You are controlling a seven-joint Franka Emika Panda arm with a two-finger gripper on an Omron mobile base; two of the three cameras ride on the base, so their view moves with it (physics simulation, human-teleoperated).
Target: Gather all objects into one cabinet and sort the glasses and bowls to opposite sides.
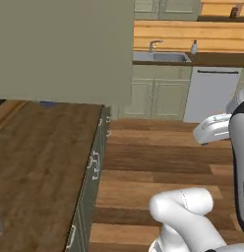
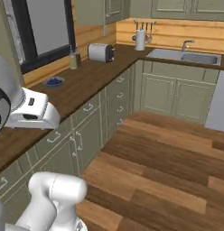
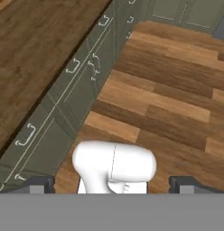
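Left base view: sage-green panel [image 1: 65, 49] hangs above brown counter [image 1: 43, 162]. Right base view: one toaster [image 2: 101, 52], one blue dish [image 2: 54, 81] on counter. Hand view: pincer [image 3: 112, 186] tips wide apart, empty, above wood floor [image 3: 172, 85]; counter upper left of pincer.

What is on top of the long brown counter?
On the wooden counter stand a toaster, a soap bottle and a small blue dish. The robot's arm covers the near end.
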